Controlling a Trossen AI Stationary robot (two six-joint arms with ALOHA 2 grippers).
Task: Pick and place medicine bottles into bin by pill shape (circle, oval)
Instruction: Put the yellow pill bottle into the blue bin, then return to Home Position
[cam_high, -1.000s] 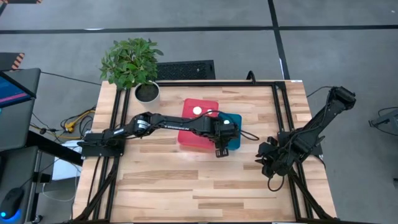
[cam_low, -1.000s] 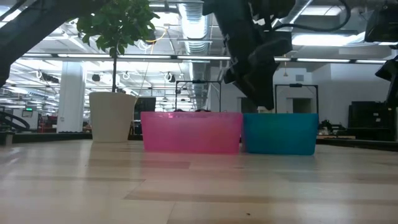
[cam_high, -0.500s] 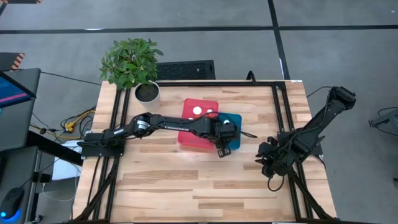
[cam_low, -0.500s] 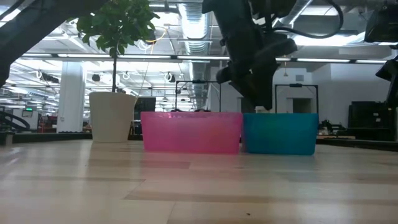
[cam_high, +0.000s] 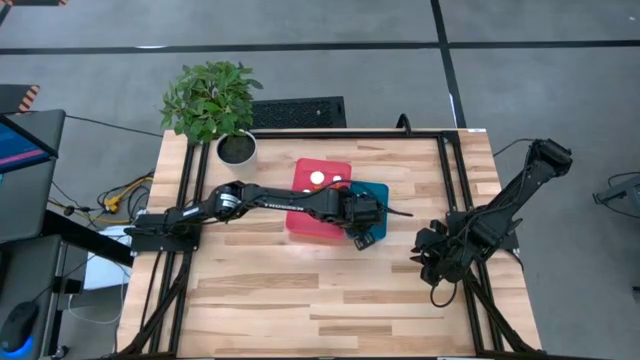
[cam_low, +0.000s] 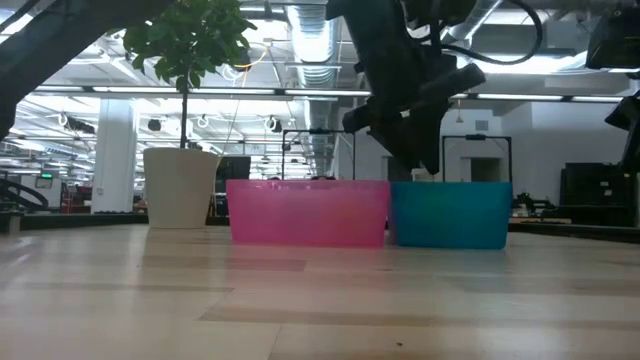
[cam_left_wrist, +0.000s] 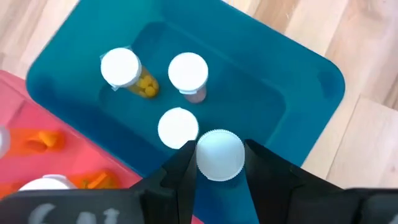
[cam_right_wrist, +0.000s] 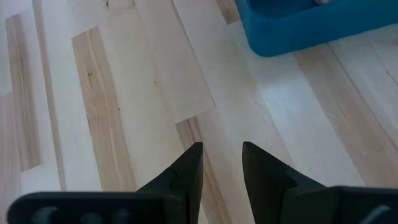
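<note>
My left gripper hangs over the blue bin and is shut on a white-capped medicine bottle. Three more white-capped bottles stand on the blue bin's floor: one with yellow pills showing, one and one. The pink bin beside it holds white-capped bottles. In the low view the two bins stand side by side and the held bottle is hidden. My right gripper is open and empty over bare wood at the table's right side. My left gripper pinches the bottle between its two fingers, one on each side just under the white cap. The fingers come from above, pointing down. The bottle is upright, cap toward the wrist, over the blue bin; the cap hides its body.
A potted plant in a white pot stands at the table's far left corner. Black frame rails run along the table's left and right sides. Bare wood lies between the bins and the near edge.
My left gripper has turned about its wrist above the blue bin and shifted slightly toward the table's right edge, keeping the bottle in its hold.
</note>
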